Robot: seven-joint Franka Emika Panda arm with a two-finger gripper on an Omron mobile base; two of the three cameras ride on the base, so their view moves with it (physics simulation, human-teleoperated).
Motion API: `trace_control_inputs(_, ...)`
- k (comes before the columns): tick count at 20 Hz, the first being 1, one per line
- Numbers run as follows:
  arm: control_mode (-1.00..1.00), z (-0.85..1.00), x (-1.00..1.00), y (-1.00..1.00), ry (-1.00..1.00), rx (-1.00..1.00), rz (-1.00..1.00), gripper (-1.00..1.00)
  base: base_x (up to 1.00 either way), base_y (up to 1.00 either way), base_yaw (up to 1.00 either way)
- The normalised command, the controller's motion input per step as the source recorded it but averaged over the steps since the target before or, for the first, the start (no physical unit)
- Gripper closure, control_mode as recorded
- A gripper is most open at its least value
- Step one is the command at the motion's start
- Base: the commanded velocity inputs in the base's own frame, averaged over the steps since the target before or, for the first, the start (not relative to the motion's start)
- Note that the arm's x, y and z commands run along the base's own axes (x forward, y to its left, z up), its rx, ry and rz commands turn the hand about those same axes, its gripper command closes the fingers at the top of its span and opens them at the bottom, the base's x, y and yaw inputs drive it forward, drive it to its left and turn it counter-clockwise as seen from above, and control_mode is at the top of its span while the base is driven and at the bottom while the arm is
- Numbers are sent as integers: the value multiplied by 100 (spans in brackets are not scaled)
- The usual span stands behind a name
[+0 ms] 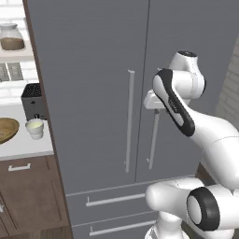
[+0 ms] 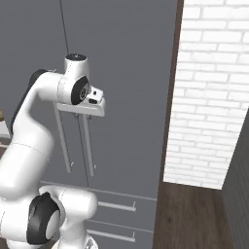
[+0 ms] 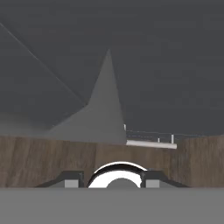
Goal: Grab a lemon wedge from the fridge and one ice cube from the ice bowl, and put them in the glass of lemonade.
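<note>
At centre of the left base view stands the grey fridge (image 1: 98, 70), both doors shut, two drawers below. Right of centre, the gripper (image 1: 156, 106) sits at the top of the right door's bar handle (image 1: 153, 140); whether its fingers are spread or clamped on the bar I cannot tell. At the left edge, on the counter (image 1: 28, 145), the glass of lemonade (image 1: 35, 128) stands just beside the ice bowl (image 1: 7, 130), before a black toaster (image 1: 32, 100).

Our kitchen corner
We see a white brick wall (image 2: 214, 92), wood floor (image 2: 194, 219), brown cabinets (image 1: 28, 196) and pale counter (image 1: 28, 144).
</note>
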Motion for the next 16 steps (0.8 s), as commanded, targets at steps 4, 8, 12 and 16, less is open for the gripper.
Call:
trace_control_inputs(4, -100, 0, -37, 0, 0, 0, 0, -100, 0, 0, 0)
trace_control_inputs(8, -100, 0, -64, 0, 0, 0, 0, -100, 0, 0, 0)
trace_control_inputs(12, -100, 0, -52, 0, 0, 0, 0, -100, 0, 0, 0)
trace_control_inputs(16, -100, 0, -22, 3, 0, 0, -1, -100, 0, 0, 0)
